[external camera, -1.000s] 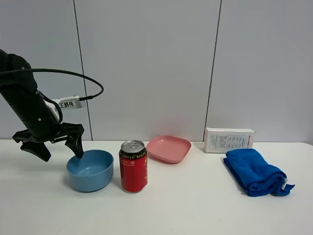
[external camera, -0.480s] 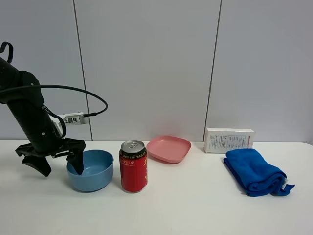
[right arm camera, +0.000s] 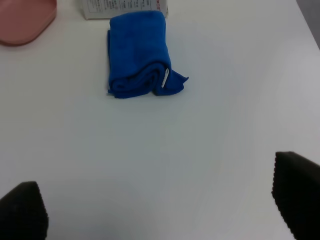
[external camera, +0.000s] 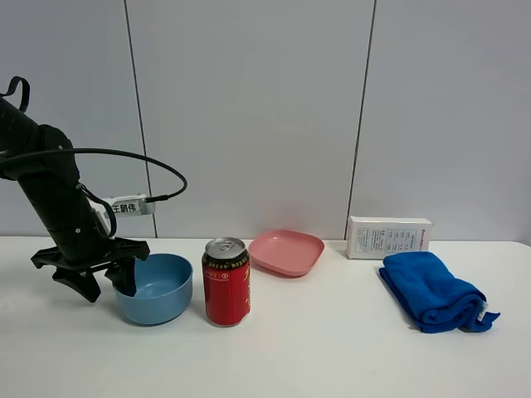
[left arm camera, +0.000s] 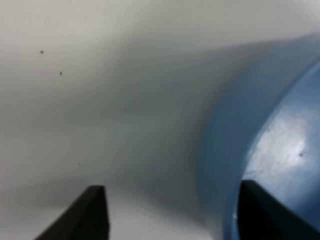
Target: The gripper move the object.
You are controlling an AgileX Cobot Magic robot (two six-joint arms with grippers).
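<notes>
The light-blue bowl (external camera: 158, 290) stands on the white table, left of the soda can. My left gripper (external camera: 104, 284) is open and low at the bowl's left side, straddling its rim. One finger is inside the bowl and the other is outside over the table. In the left wrist view the bowl (left arm camera: 272, 145) fills the right side, with the left gripper (left arm camera: 172, 217) spread across its wall. My right gripper (right arm camera: 160, 205) is open and empty above bare table; it does not show in the exterior view.
A red soda can (external camera: 226, 282) stands right beside the bowl. A shallow pink plate (external camera: 286, 251) lies behind it. A white box (external camera: 388, 237) and a folded blue cloth (external camera: 431, 292) are at the right, also in the right wrist view (right arm camera: 137, 55).
My left gripper has come down from above the bowl's left rim, so its fingers now straddle the rim. The bowl and other things have not moved.
</notes>
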